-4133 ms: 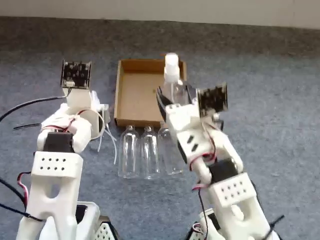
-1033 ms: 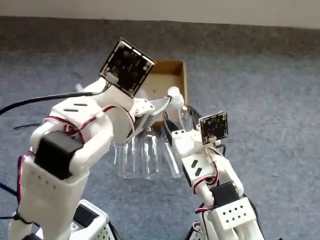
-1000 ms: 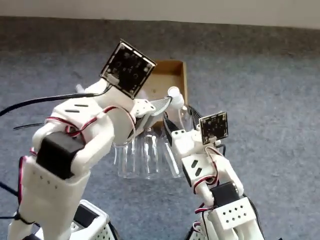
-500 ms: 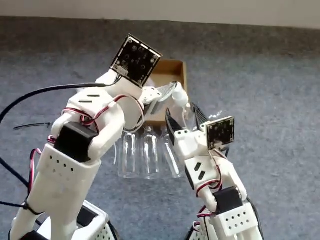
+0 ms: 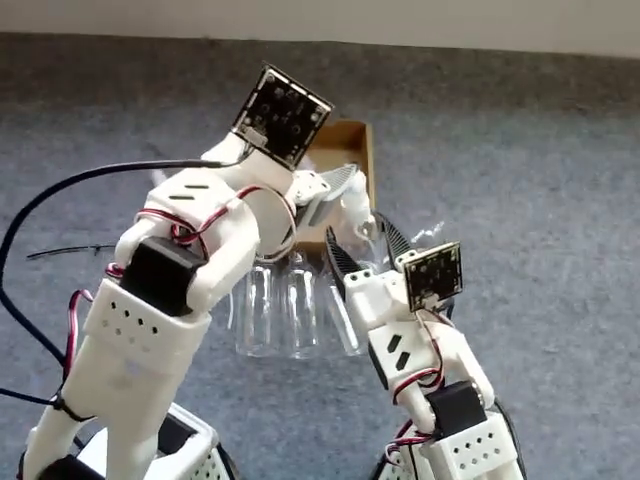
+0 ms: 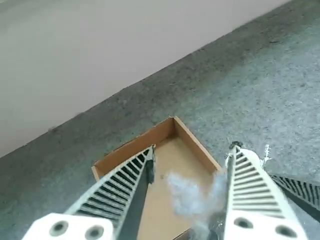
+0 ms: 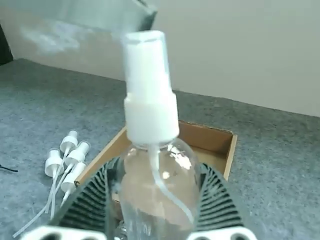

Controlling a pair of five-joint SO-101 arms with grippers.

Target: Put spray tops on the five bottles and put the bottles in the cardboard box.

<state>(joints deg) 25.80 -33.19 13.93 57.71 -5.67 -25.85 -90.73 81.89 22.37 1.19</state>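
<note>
Lying side by side nearest, three clear bottles (image 5: pixel 285 310) rest on the carpet (image 5: pixel 540 150). Just right, the right gripper (image 7: pixel 159 167) clamps an upright bottle (image 7: pixel 157 187) by its body. Farther, the left gripper (image 6: pixel 192 149) stands spread, that bottle's spray top (image 7: pixel 150 95) beside one of its fingertips, before the cardboard box (image 7: pixel 210 140); loose tops (image 7: pixel 67 152) lie left of the box.

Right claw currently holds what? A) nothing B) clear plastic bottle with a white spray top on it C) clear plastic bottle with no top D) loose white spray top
B: in the right wrist view the right claw grips the clear plastic bottle by its body, with the white spray top sitting on its neck.
</note>
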